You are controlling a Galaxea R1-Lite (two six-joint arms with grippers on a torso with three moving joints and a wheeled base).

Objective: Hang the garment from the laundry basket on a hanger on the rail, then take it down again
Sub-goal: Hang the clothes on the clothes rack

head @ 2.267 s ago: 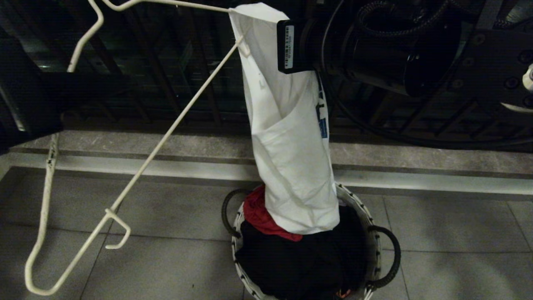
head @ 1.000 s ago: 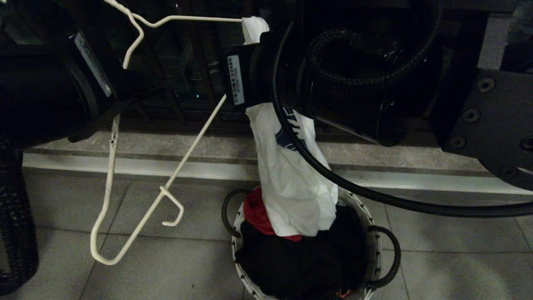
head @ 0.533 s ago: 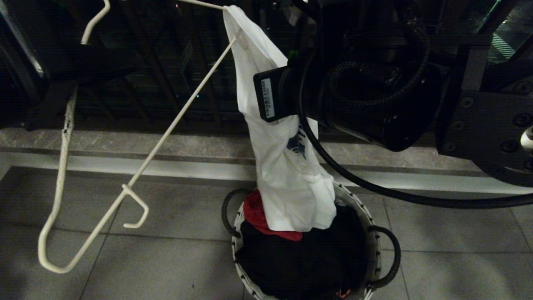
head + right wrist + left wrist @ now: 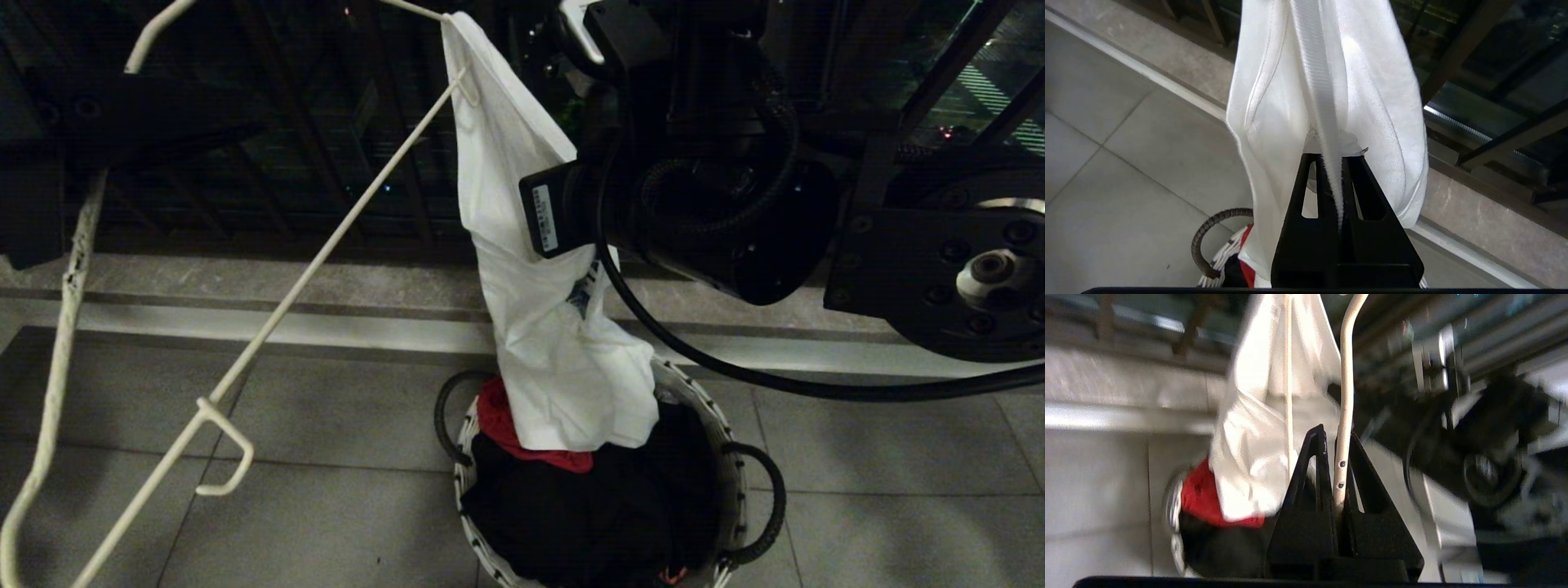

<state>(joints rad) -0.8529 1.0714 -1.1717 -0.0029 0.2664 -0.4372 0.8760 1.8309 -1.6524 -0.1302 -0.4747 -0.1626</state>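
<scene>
Undressing step, judged under way and not yet finished. White T-shirt (image 4: 539, 269) hung in a narrow bunch from one shoulder end of the white wire hanger (image 4: 269, 318), hem resting in the laundry basket (image 4: 731, 457) on dark laundry beside a red cloth (image 4: 510, 420). Left gripper (image 4: 1336, 457) pressed together on the hanger's wire, up and to the left of the basket. Right gripper (image 4: 1333, 175) pinching the ribbed collar band of the shirt, directly above the basket.

To do well — collar drawn off the covered shoulder end and down to the basket, the free shoulder end, now low and left of the basket, being already out of the neck opening. Slide of cloth off the covered end wanted now. Small hook (image 4: 224, 445) near the free shoulder end a probable snag point for the fabric — worth keeping the collar clear of it.

Edges and room: dark balcony railing (image 4: 326, 122) and stone kerb (image 4: 245, 286) close behind the basket; bare tiled floor (image 4: 326, 490) left of and in front of it. Right arm's cable (image 4: 735, 376) looped just above the basket rim, close to the hanging cloth. Rail not in view.
</scene>
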